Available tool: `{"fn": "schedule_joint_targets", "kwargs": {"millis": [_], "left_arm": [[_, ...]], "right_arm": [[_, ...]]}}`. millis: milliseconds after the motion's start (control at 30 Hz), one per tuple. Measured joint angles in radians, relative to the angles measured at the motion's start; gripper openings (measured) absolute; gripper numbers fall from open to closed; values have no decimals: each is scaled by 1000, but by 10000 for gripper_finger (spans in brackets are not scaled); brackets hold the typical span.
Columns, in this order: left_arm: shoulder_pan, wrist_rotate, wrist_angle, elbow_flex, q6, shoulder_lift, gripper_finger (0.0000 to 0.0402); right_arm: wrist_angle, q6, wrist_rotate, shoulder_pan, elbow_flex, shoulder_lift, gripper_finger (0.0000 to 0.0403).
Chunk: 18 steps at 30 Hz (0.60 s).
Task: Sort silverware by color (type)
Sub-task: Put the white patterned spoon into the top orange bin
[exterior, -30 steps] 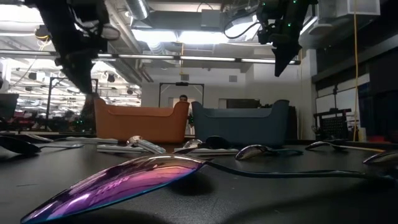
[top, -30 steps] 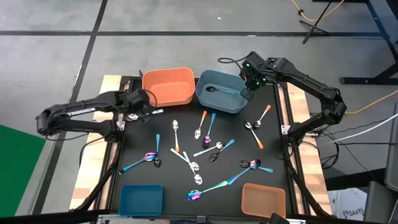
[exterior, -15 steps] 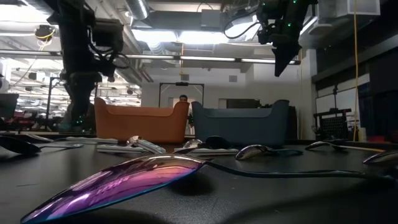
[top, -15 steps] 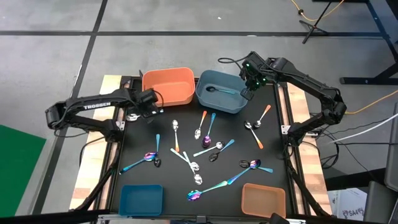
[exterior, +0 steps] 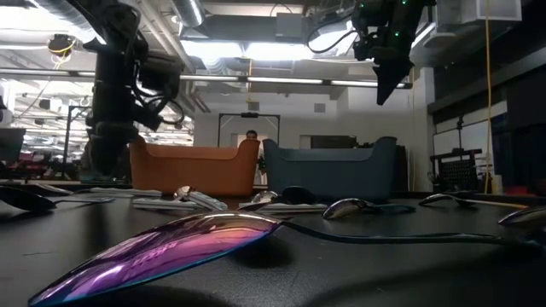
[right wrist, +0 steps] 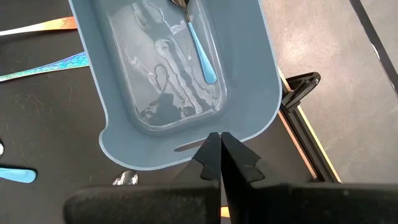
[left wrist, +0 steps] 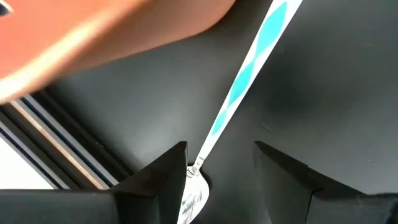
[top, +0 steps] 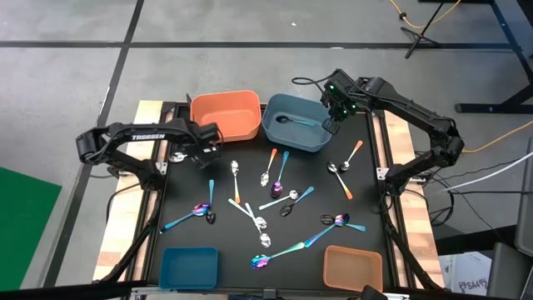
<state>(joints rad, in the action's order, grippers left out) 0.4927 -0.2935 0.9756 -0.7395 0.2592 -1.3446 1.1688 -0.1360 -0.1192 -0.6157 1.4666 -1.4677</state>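
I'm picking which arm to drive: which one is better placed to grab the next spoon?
Left. Its tool is open and low over the mat, fingers on either side of a silver spoon with a blue handle beside the orange bin. The right tool is shut, up above the blue bin.

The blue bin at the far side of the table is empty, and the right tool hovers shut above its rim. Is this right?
Not quite. The blue bin is not empty: the right wrist view shows one spoon with a teal handle lying inside. The right tool does hover shut above its rim.
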Motion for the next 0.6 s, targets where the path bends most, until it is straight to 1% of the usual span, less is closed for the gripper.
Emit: {"fn": "schedule_joint_targets", "kwargs": {"millis": [400,533,600], "left_arm": [[0,0,-1,0,0,-77,176],[0,-7,-18,0,6,-77,176],[0,-10,-36,0,35,-77,176]], "right_arm": [[0,0,0,0,0,0,0],[0,0,0,0,0,0,0],[0,0,0,0,0,0,0]]}}
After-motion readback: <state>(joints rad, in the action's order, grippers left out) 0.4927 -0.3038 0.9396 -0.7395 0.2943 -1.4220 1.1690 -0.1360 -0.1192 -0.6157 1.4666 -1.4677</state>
